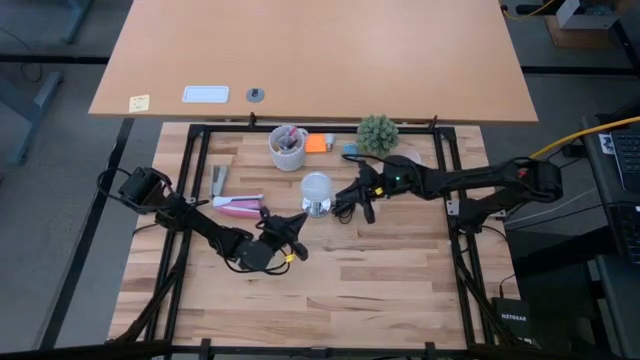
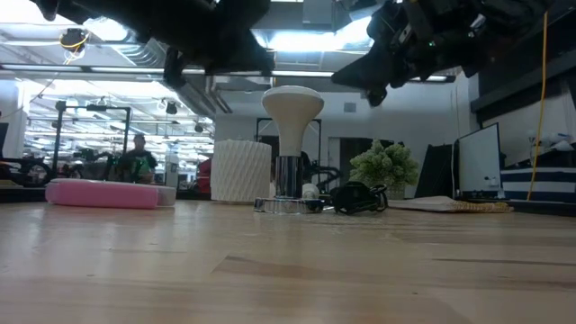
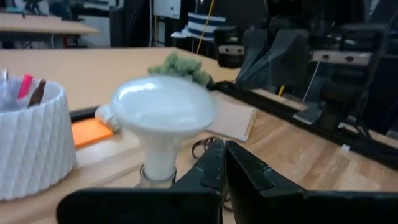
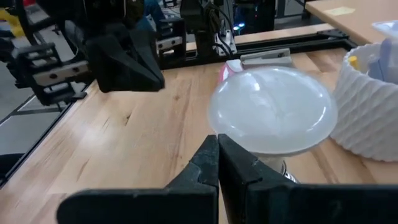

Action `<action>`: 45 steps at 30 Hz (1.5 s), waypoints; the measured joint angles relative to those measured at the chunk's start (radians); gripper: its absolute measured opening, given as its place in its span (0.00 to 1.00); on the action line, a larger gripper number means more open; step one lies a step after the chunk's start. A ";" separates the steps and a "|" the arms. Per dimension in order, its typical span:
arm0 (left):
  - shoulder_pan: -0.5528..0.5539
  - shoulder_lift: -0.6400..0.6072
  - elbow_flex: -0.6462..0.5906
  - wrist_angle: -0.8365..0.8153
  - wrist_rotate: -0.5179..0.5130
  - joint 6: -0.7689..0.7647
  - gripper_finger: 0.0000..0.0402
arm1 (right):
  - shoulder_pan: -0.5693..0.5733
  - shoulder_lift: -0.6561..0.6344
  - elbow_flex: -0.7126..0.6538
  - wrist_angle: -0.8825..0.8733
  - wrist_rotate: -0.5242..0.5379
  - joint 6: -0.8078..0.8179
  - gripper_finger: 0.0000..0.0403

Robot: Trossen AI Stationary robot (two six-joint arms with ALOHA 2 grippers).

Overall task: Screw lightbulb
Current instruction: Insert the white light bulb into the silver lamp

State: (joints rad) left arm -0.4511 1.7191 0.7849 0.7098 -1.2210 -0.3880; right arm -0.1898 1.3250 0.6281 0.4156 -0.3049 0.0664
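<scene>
The lightbulb (image 1: 316,188), white and frosted with a wide flat dome, stands upright with its base in a silvery round fitting (image 2: 288,203) on the wooden table. It also shows in the left wrist view (image 3: 163,109) and the right wrist view (image 4: 270,112). My left gripper (image 1: 296,226) is shut and empty, near and left of the bulb and above the table. Its fingertips (image 3: 222,155) point toward the bulb. My right gripper (image 1: 352,196) is shut and empty, just right of the bulb and raised. Its fingertips (image 4: 217,149) point at the dome.
A white ribbed cup of pens (image 1: 288,148) stands behind the bulb. A pink case (image 1: 238,206) lies to its left. A black cord (image 2: 357,196) is coiled on its right. A small green plant (image 1: 377,132) and an orange pad (image 1: 317,143) sit at the back.
</scene>
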 joint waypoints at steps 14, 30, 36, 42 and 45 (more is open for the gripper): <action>-0.002 0.000 0.000 0.140 0.101 0.134 0.01 | 0.000 -0.049 0.000 -0.070 0.179 -0.075 0.01; 0.002 0.000 0.000 0.135 0.201 0.170 0.01 | 0.000 -0.007 0.000 0.050 0.259 -0.154 0.01; 0.065 0.000 0.000 0.027 0.205 0.119 0.01 | 0.000 0.017 0.000 0.159 0.355 -0.222 0.01; 0.106 0.000 0.000 -0.039 0.256 0.068 0.01 | 0.000 0.106 0.000 0.247 0.393 -0.259 0.01; 0.116 0.000 0.000 -0.041 0.258 0.093 0.01 | -0.010 0.153 0.000 0.302 0.392 -0.258 0.01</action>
State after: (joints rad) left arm -0.3349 1.7187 0.7849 0.6692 -0.9631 -0.2952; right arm -0.1999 1.4783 0.6277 0.7176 0.0867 -0.1913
